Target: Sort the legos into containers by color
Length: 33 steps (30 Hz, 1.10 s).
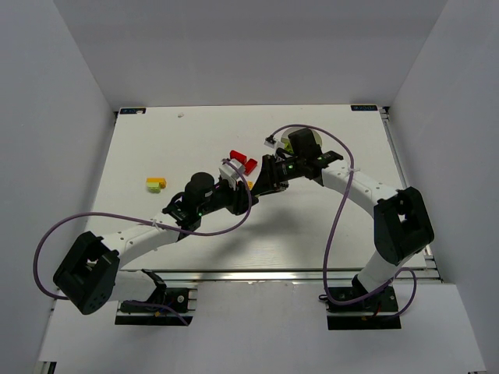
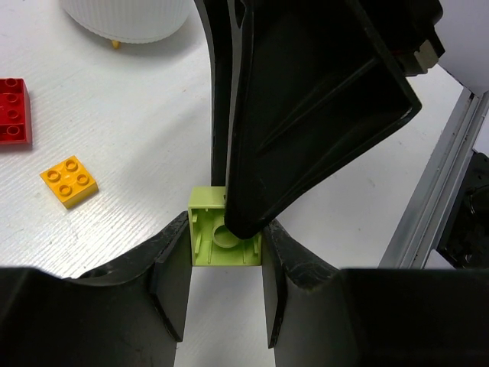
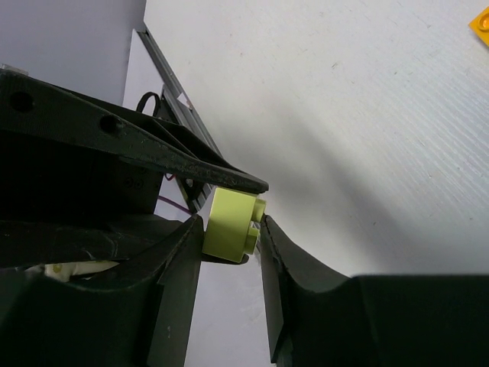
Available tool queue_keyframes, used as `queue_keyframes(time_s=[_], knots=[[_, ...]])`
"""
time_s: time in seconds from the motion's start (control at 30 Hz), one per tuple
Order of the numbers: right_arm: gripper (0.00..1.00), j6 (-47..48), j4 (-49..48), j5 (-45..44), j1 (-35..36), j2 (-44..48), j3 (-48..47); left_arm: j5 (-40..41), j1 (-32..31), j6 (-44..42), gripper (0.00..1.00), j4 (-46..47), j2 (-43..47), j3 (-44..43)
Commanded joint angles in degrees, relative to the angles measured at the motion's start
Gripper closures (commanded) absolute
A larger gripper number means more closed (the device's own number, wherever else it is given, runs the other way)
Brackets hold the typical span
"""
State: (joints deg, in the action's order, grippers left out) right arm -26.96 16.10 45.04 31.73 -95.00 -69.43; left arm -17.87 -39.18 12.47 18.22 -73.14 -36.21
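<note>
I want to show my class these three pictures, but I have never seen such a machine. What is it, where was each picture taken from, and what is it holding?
It is two robot arms bolted to a table. The wide picture looks down from above: the left arm is on the left and the right arm on the right. The other two pictures come from a camera on each wrist, looking along its own jaws. On the table lie red bricks, an orange brick, a yellow-green piece and a white dish. The left jaws hold a lime brick. The right jaws stand on either side of the same brick; whether they grip it, I cannot tell.
</note>
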Motion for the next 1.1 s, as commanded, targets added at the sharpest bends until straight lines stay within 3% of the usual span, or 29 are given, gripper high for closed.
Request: queue_keyframes(time_s=[0.0,0.13,0.27,0.4,0.6,0.8,0.9,1.0,1.03,1.07], knots=[[0.60,0.5,-0.7,0.8,0.4,0.0,-0.2,0.7,-0.3,0.3,0.77,2.0,2.0,-1.1],[0.60,0.8,-0.5,0.5,0.4,-0.2,-0.2,1.3,-0.3,0.3,0.76,2.0,2.5,-1.1],[0.74,0.9,-0.7,0.5,0.4,-0.2,-0.4,2.6,-0.3,0.4,0.68,1.6,2.7,-1.2],[0.84,0.9,-1.0,0.8,0.4,0.2,-0.6,4.8,-0.3,0.8,0.46,1.7,3.7,-0.9],[0.93,1.5,-1.7,1.0,-0.5,0.3,-2.0,7.0,-0.3,1.0,0.26,1.9,6.0,0.6],[0.96,4.0,-0.5,-0.5,-2.3,0.3,-4.2,7.7,-0.3,2.4,0.22,2.5,7.8,2.3],[0.99,9.6,2.3,-4.7,-4.8,0.8,-7.2,10.0,-0.3,4.3,0.22,0.6,9.5,2.7],[1.00,18.9,4.6,-11.0,-8.2,2.0,-11.5,18.0,-0.2,9.9,0.21,-3.8,11.5,3.6],[1.00,21.3,5.4,-12.6,-9.3,2.4,-12.4,24.4,0.1,11.9,0.22,-5.6,12.8,3.6],[1.00,23.6,5.5,-13.8,-10.4,3.1,-13.8,26.5,0.3,13.7,0.30,-7.7,13.4,3.5]])
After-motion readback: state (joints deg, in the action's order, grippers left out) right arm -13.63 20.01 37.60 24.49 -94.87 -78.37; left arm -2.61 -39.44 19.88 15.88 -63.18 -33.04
